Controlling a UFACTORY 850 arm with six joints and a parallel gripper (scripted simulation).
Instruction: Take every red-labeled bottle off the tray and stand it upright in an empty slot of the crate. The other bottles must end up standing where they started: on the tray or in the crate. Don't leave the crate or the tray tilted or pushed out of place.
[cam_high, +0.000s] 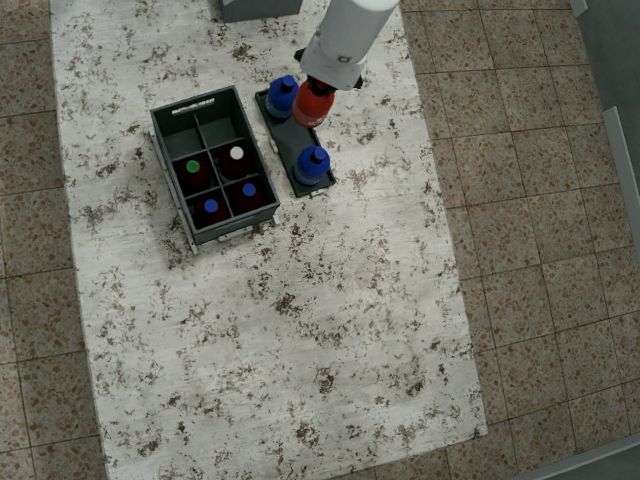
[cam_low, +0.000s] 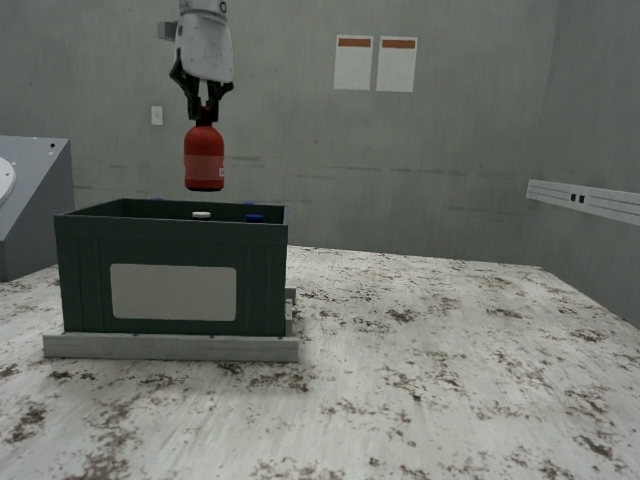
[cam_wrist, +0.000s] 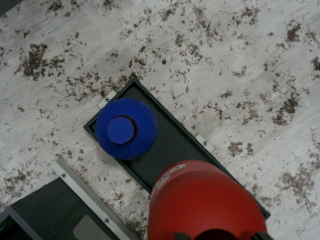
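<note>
My gripper (cam_high: 321, 87) (cam_low: 205, 109) is shut on the neck of the red bottle (cam_high: 311, 107) (cam_low: 204, 157) (cam_wrist: 207, 207) and holds it upright in the air above the middle of the dark tray (cam_high: 289, 138) (cam_wrist: 172, 145). Two blue bottles stand on the tray: one at its far end (cam_high: 281, 96) and one at its near end (cam_high: 311, 163); one blue bottle (cam_wrist: 126, 129) shows in the wrist view. The dark crate (cam_high: 165, 136) (cam_low: 170, 242) stands left of the tray. Its two far slots (cam_high: 201, 131) are empty; the others hold dark bottles with green (cam_high: 192, 166), white (cam_high: 236, 152) and blue caps (cam_high: 249, 189) (cam_high: 210, 205).
A grey box (cam_high: 258, 7) (cam_low: 31, 206) stands at the far edge of the table. The crate sits against grey rails (cam_low: 170, 347). The robot arm (cam_high: 346, 36) reaches in from the far side.
</note>
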